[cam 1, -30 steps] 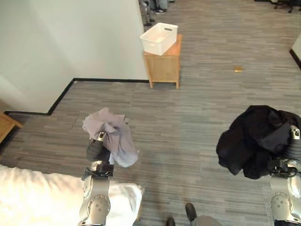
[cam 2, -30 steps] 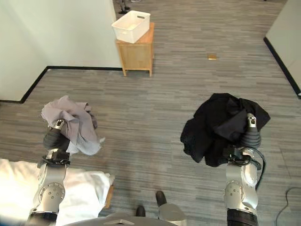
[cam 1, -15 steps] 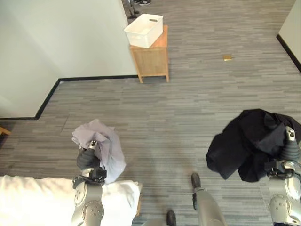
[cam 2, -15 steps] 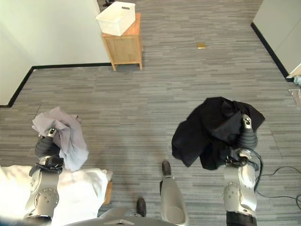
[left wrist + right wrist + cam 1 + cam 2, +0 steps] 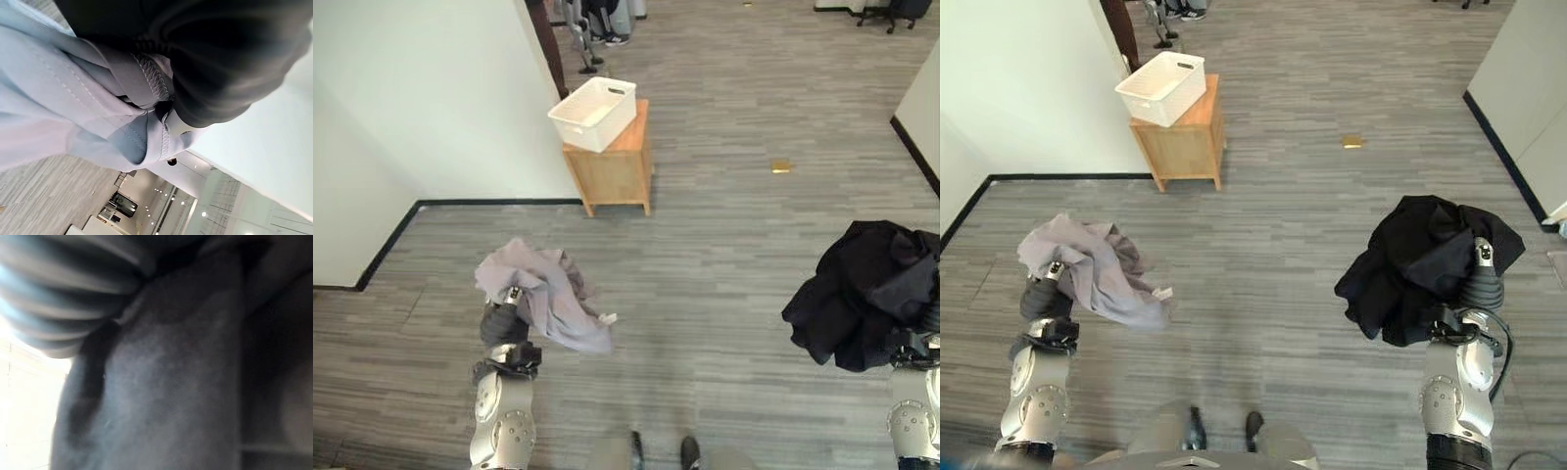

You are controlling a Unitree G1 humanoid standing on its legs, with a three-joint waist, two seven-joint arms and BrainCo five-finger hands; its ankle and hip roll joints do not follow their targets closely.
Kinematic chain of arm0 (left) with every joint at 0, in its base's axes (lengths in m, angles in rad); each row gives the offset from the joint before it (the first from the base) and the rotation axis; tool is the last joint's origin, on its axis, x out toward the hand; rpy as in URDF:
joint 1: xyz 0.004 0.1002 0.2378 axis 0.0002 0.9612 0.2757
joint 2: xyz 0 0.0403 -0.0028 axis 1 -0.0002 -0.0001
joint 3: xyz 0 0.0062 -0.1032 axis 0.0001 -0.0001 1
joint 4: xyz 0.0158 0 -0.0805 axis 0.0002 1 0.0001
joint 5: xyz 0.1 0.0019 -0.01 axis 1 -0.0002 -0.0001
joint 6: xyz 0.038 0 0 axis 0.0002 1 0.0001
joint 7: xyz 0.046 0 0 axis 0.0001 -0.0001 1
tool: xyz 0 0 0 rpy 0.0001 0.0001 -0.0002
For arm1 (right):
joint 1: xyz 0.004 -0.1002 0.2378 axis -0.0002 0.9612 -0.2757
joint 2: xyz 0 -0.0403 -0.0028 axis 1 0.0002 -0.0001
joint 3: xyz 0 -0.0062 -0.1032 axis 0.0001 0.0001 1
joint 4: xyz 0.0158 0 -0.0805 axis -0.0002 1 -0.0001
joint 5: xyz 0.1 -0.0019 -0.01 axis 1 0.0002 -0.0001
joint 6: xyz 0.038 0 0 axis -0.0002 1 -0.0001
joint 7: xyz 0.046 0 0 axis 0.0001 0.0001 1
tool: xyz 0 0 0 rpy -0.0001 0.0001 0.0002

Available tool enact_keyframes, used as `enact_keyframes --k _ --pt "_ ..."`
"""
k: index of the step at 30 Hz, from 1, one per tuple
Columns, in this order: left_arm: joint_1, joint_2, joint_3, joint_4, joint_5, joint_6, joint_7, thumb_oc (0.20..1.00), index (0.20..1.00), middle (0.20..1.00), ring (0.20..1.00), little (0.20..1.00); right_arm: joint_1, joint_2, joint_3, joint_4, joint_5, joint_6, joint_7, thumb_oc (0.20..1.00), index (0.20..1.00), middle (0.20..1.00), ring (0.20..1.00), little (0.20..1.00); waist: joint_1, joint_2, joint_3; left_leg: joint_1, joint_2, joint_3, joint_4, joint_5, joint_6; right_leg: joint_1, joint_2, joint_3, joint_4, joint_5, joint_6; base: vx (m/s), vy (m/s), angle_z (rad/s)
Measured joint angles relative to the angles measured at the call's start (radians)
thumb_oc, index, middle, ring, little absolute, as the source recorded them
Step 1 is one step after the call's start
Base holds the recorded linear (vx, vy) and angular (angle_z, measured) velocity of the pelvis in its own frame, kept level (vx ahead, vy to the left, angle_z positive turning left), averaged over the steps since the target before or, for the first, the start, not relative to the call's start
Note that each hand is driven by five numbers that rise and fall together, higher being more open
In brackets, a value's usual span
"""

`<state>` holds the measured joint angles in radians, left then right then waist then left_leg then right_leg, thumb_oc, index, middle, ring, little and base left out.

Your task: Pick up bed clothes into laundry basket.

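A white laundry basket (image 5: 594, 100) stands on a small wooden table (image 5: 612, 168) against the wall, far ahead. My left hand (image 5: 502, 323) is raised at the lower left, shut on a bunched pale grey garment (image 5: 548, 299) that drapes over it and trails to the right. In the left wrist view the grey cloth (image 5: 58, 98) lies folded against the dark cover. My right hand (image 5: 1477, 286) is raised at the lower right, shut on a black garment (image 5: 1425, 264) that hangs in a heap over it. Both garments are off the floor.
A light wall (image 5: 411, 108) with a black skirting line runs along the left up to the table. Another wall (image 5: 1518, 88) closes the right side. A small yellowish scrap (image 5: 781, 166) lies on the grey plank floor. A person's shoes (image 5: 607, 37) show behind the basket.
The camera has moved: the white bed has left the lower left and the basket sits lower in view. Both hands still hold their garments; the grey one's loose end has swung right.
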<state>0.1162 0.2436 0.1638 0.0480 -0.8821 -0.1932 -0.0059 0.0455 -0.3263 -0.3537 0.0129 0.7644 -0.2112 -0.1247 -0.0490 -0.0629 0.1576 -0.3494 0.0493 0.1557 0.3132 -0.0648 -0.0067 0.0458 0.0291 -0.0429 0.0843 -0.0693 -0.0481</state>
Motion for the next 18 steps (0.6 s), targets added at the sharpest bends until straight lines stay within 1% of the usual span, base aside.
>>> enact_keyframes --k 1,2,3,4,5,6,7,8,9,10,11,12,13,14,15,16,17,18 --pt "0.017 0.000 -0.021 0.007 0.001 0.002 -0.001 0.200 0.200 0.200 0.200 0.200 0.005 -0.003 0.010 0.003 -0.002 -0.002 -0.002 0.200 0.200 0.200 0.200 0.200 0.001 0.031 -0.012 0.020 -0.039 0.003 -0.165 0.016 0.019 0.022 0.015 0.005 0.020 -0.020 0.100 0.50 0.020 0.00" --pt "0.023 -0.006 -0.024 0.008 0.002 0.002 -0.002 0.200 0.200 0.200 0.200 0.200 -0.001 -0.019 0.020 0.007 -0.004 -0.002 -0.001 0.200 0.200 0.200 0.200 0.200 0.005 0.074 -0.011 0.021 -0.050 -0.041 -0.263 0.024 0.026 0.024 0.045 0.013 0.047 -0.029 0.152 0.56 0.017 -0.05" --pt "0.027 -0.004 -0.024 0.010 0.002 0.001 -0.004 0.200 0.200 0.200 0.200 0.200 0.000 -0.030 0.024 0.009 -0.012 -0.002 -0.001 0.200 0.200 0.200 0.200 0.200 0.004 0.092 -0.016 0.022 -0.075 -0.088 -0.317 0.030 0.035 0.031 0.066 0.034 0.052 -0.041 0.173 0.41 0.022 -0.12" --pt "0.026 -0.003 -0.019 0.011 0.002 0.001 -0.003 0.200 0.200 0.200 0.200 0.200 0.003 -0.031 0.024 0.012 -0.016 0.000 0.000 0.200 0.200 0.200 0.200 0.200 0.014 0.098 -0.018 0.015 -0.103 -0.116 -0.328 0.033 0.038 0.056 0.074 0.044 0.037 -0.055 0.149 0.57 0.038 -0.33" --pt "0.034 -0.001 -0.011 0.011 0.003 0.000 -0.002 0.200 0.200 0.200 0.200 0.200 0.008 -0.031 0.033 0.012 -0.020 0.002 -0.001 0.200 0.200 0.200 0.200 0.200 0.043 0.100 -0.026 0.000 -0.132 -0.105 -0.325 0.034 0.037 0.098 0.075 0.048 -0.009 -0.081 0.111 0.77 0.088 -0.90" --pt "0.040 -0.006 0.039 0.014 0.003 0.000 0.002 0.200 0.200 0.200 0.200 0.200 -0.010 -0.027 0.044 0.009 -0.023 0.007 0.002 0.200 0.200 0.200 0.200 0.200 0.078 0.093 -0.025 -0.014 -0.159 0.014 -0.266 0.033 0.041 0.187 0.073 0.044 -0.099 -0.131 0.037 0.59 0.071 -0.65" --pt "0.041 -0.007 0.043 0.017 0.003 0.000 0.002 0.200 0.200 0.200 0.200 0.200 0.000 -0.021 0.048 0.012 -0.023 0.012 0.002 0.200 0.200 0.200 0.200 0.200 0.068 0.090 -0.026 0.006 -0.182 0.058 -0.229 0.046 0.071 0.227 0.078 0.040 -0.103 -0.137 0.045 0.61 0.121 -0.43" --pt "0.049 -0.010 0.037 0.017 0.004 0.000 0.003 0.200 0.200 0.200 0.200 0.200 0.011 -0.014 0.047 0.011 -0.023 0.020 0.002 0.200 0.200 0.200 0.200 0.200 0.063 0.097 -0.032 0.034 -0.196 0.061 -0.223 0.063 0.125 0.240 0.096 0.042 -0.066 -0.139 0.048 0.43 0.142 0.20" --pt "0.064 -0.008 0.023 0.009 0.005 0.000 0.002 0.200 0.200 0.200 0.200 0.200 0.035 -0.019 0.051 0.003 -0.027 0.026 0.005 0.200 0.200 0.200 0.200 0.200 0.065 0.134 -0.056 0.081 -0.190 0.034 -0.252 0.061 0.198 0.230 0.143 0.039 0.004 -0.142 0.054 0.60 0.219 0.06" --pt "0.071 0.007 0.026 0.007 0.013 0.000 0.002 0.200 0.200 0.200 0.200 0.200 0.046 0.011 0.053 0.013 -0.044 0.034 0.004 0.200 0.200 0.200 0.200 0.200 0.067 0.124 -0.071 0.126 -0.201 -0.015 -0.282 0.125 0.282 0.216 0.139 0.044 0.107 -0.172 0.098 0.68 0.290 0.03" --pt "0.076 0.003 0.030 0.007 0.017 0.002 0.008 0.200 0.200 0.200 0.200 0.200 0.050 0.034 0.058 0.016 -0.053 0.044 0.004 0.200 0.200 0.200 0.200 0.200 0.068 0.101 -0.074 0.158 -0.202 -0.017 -0.281 0.117 0.277 0.193 0.128 0.032 0.214 -0.172 0.114 0.44 0.219 -0.24" --pt "0.080 0.005 0.031 0.005 0.028 0.002 0.011 0.200 0.200 0.200 0.200 0.200 0.049 0.050 0.086 0.008 -0.060 0.047 0.004 0.200 0.200 0.200 0.200 0.200 0.095 0.081 -0.074 0.193 -0.220 0.004 -0.276 0.116 0.278 0.115 0.103 -0.019 0.416 -0.146 0.128 0.54 0.295 -0.42" --pt "0.079 0.006 0.040 0.003 0.033 0.001 0.014 0.200 0.200 0.200 0.200 0.200 0.058 0.058 0.125 -0.036 -0.062 0.045 0.008 0.200 0.200 0.200 0.200 0.200 0.093 0.039 -0.084 0.222 -0.237 0.011 -0.258 0.070 0.266 -0.057 0.003 -0.109 0.802 -0.052 0.077 0.36 0.196 -0.38" --pt "0.077 0.006 0.040 0.010 0.033 0.002 0.018 0.200 0.200 0.200 0.200 0.200 0.053 0.061 0.137 -0.041 -0.069 0.045 0.029 0.200 0.200 0.200 0.200 0.200 0.091 0.032 -0.088 0.251 -0.258 -0.006 -0.253 0.027 0.251 -0.129 -0.058 -0.112 0.917 -0.051 0.055 0.36 0.175 -0.15" --pt "0.073 0.005 0.025 0.008 0.034 0.005 0.027 0.200 0.200 0.200 0.200 0.200 0.043 0.058 0.138 -0.045 -0.075 0.047 0.043 0.200 0.200 0.200 0.200 0.200 0.084 0.046 -0.078 0.288 -0.261 -0.011 -0.251 -0.004 0.253 -0.209 -0.108 -0.081 1.006 -0.053 0.038 0.38 0.073 0.15" --pt "0.067 0.002 0.010 0.007 0.035 0.007 0.027 0.200 0.200 0.200 0.200 0.200 0.039 0.056 0.135 -0.044 -0.082 0.048 0.044 0.200 0.200 0.200 0.200 0.200 0.067 0.086 -0.066 0.329 -0.248 -0.035 -0.260 0.006 0.226 -0.284 -0.134 -0.036 1.033 -0.097 0.053 0.45 0.014 0.43" --pt "0.051 0.001 0.001 0.007 0.040 0.008 0.026 0.200 0.200 0.200 0.200 0.200 0.049 0.048 0.135 -0.041 -0.086 0.050 0.044 0.200 0.200 0.200 0.200 0.200 0.047 0.101 -0.060 0.357 -0.240 -0.073 -0.259 -0.012 0.232 -0.352 -0.145 0.020 1.002 -0.120 0.070 0.60 0.001 0.53" --pt "0.027 -0.001 0.003 0.008 0.041 0.001 0.025 0.200 0.200 0.200 0.200 0.200 0.050 0.037 0.139 -0.038 -0.087 0.052 0.048 0.200 0.200 0.200 0.200 0.200 0.042 0.138 -0.052 0.387 -0.203 -0.098 -0.258 -0.073 0.219 -0.425 -0.150 0.042 0.949 -0.146 0.097 0.31 -0.056 0.30"
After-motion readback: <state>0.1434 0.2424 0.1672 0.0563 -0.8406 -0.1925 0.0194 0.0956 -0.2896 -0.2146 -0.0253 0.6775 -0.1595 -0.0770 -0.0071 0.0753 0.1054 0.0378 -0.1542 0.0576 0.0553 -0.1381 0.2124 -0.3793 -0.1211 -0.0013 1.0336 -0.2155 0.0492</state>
